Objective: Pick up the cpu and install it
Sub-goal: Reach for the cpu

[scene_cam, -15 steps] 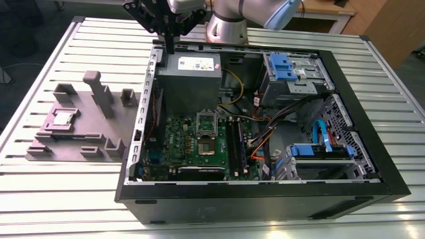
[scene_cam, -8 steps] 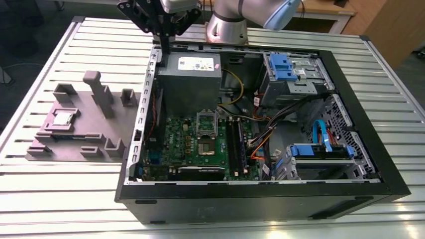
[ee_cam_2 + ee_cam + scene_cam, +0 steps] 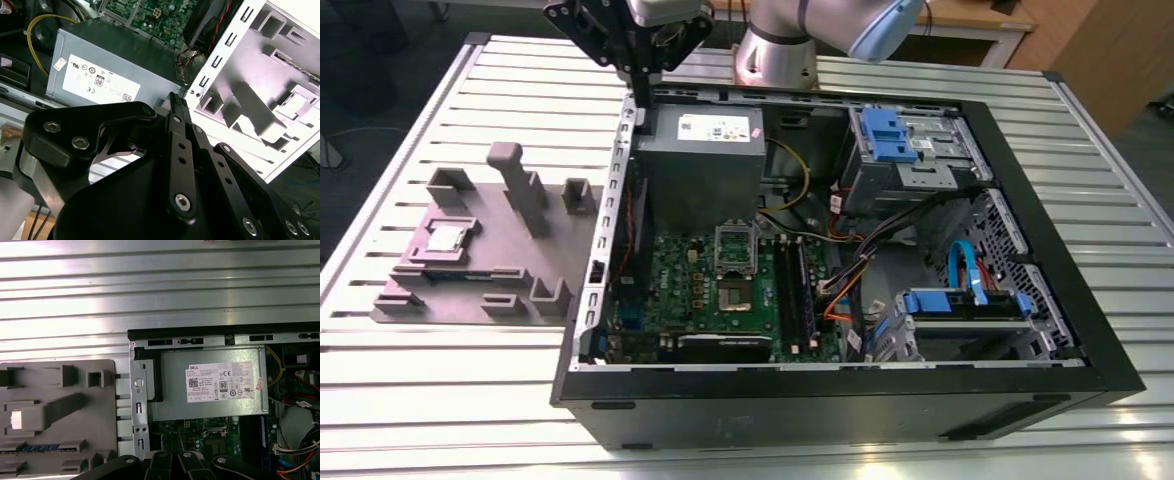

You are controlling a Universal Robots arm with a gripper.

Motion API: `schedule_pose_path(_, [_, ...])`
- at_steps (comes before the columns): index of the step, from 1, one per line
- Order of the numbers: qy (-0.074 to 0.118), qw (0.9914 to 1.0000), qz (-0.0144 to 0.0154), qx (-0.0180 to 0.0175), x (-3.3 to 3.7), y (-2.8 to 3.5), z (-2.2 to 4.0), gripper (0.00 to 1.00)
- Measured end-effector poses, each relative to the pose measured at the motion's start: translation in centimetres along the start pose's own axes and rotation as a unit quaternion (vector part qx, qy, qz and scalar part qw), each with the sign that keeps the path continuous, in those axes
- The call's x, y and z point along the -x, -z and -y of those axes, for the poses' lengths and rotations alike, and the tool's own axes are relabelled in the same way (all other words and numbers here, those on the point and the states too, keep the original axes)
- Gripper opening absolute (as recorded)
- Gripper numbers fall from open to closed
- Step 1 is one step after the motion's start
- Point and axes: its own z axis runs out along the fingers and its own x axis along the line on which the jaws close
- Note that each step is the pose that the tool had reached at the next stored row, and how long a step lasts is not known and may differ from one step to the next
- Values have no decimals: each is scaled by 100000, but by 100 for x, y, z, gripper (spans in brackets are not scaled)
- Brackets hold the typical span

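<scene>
Cpu [image 3: 450, 237] seated in grey holder [image 3: 520, 262] on surface [image 3: 440, 400], at exterior view's left of open computer case [image 3: 854, 405]. Gripper [image 3: 640, 95] closed, empty, over case's rear edge, well apart. Pick-up not begun; probably needing parted fingers above chip.

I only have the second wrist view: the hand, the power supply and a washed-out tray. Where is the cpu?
Observer: The cpu lies flat in a square recess of the grey tray, which stands outside the open case, on the exterior view's left.
Operator: And where is the hand relative to it?
Observer: The hand hangs over the corner of the case next to the power supply, apart from the tray and with nothing in it.
</scene>
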Motion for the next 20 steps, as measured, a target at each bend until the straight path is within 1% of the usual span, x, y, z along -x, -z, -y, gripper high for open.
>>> schedule_pose_path(20, [-2,100000,2,2,-158,-14,12,10])
